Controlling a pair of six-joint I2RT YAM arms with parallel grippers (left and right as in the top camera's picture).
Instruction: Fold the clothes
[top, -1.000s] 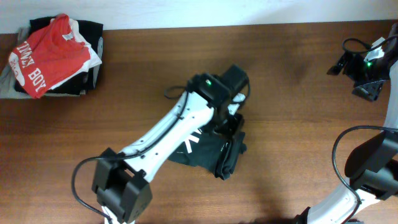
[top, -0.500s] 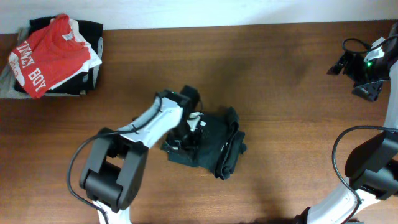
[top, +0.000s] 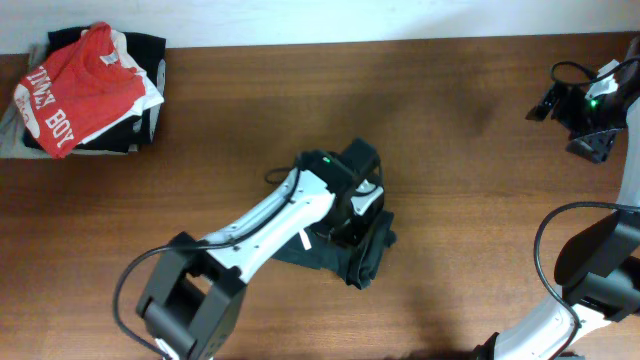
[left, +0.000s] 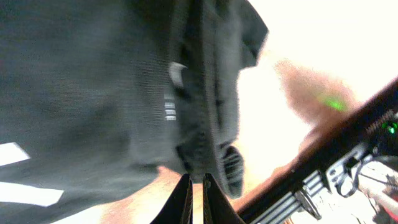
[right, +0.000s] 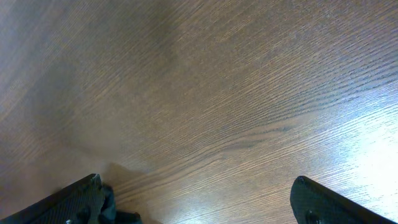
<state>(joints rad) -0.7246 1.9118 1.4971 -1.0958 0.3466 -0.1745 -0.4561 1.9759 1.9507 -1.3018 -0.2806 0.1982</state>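
Observation:
The clothes, a black T-shirt (top: 362, 250), lie bunched in a folded heap at the middle of the table. In the left wrist view the T-shirt (left: 93, 93) fills the left side, with white logo strokes (left: 25, 193) at the lower left. My left gripper (top: 362, 190) hovers over the heap's far edge. Its tips (left: 196, 178) stand almost together just off the folded hem, and only pale table shows in the slit between them. My right gripper (top: 590, 110) is far off at the back right corner. The right wrist view shows its fingers (right: 81, 199) wide apart over bare wood.
A pile of other garments, topped by a red shirt (top: 78, 90) with white lettering, sits at the back left corner. The wooden table (top: 470, 200) stretches between the black heap and the right arm. Cables hang by the right arm's base (top: 560, 250).
The left arm swung to the heap's left side and back over its far edge, and its jaws closed. The white logo seen earlier is now partly covered. The right arm stayed still.

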